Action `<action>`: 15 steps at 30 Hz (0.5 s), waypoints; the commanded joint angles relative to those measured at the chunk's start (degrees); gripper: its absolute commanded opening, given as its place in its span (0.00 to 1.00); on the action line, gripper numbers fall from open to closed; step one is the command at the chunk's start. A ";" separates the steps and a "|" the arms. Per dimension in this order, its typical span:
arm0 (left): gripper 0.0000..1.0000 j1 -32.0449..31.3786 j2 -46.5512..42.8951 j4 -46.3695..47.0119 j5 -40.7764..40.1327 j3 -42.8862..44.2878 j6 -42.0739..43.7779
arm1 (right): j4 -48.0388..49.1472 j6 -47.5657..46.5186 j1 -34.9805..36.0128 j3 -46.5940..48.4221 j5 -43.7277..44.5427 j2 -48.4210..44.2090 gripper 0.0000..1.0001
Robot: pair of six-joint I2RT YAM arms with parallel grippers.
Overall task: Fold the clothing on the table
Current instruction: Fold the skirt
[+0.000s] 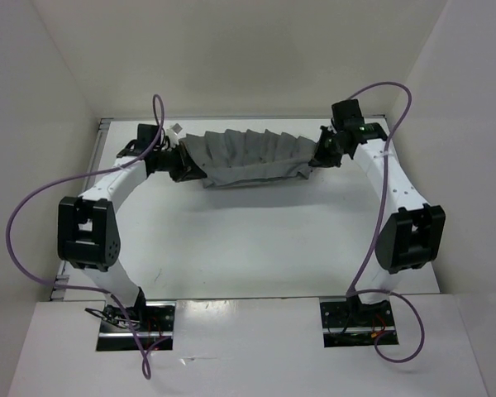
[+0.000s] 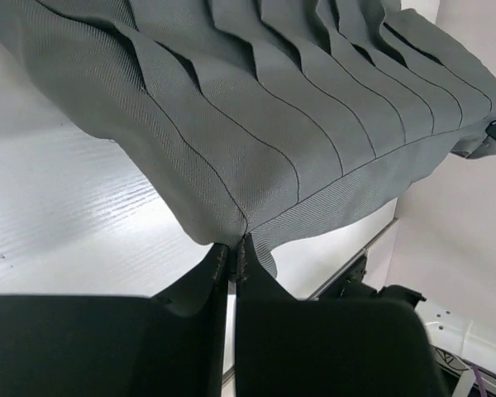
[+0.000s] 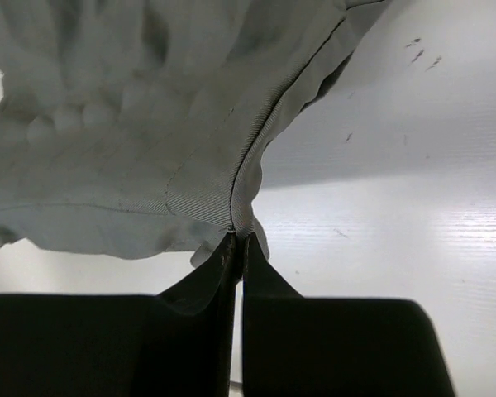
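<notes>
Toward the far side of the table (image 1: 256, 240), the clothing (image 1: 248, 157) is stretched sideways between the two arms, its pleats fanned out; the left gripper (image 1: 184, 165) is clamped tight on its left end; the right gripper (image 1: 316, 157) is pinched closed on its right end. Both wrist views show grey fabric nipped between narrow jaws.

We read no text, label, brand, number or sign anywhere, neither on the clothing (image 1: 248, 157) nor on the table (image 1: 256, 240).
</notes>
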 commanded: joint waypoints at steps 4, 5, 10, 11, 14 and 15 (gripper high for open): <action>0.00 0.73 -16.98 -2.84 0.14 -10.86 3.93 | -2.12 -0.18 -0.45 -10.39 -11.72 -9.67 0.00; 0.00 0.73 -18.76 -3.37 0.14 -17.24 3.93 | -2.12 -0.18 0.08 -13.85 -14.02 -11.68 0.00; 0.00 -1.80 -29.31 -6.35 -0.92 -33.72 1.57 | -3.87 -0.18 1.48 -34.34 -22.66 -17.32 0.00; 0.00 -2.51 -32.28 -5.84 1.08 -34.87 0.77 | -5.36 -0.18 2.62 -36.62 -22.66 -19.24 0.00; 0.00 -3.22 -35.99 -8.28 -1.16 -36.47 -2.05 | -8.43 -0.18 4.30 -37.26 -22.66 -20.57 0.00; 0.00 -3.22 -36.01 -9.60 -2.40 -35.60 -2.05 | -8.45 -0.18 4.30 -37.26 -22.66 -20.58 0.00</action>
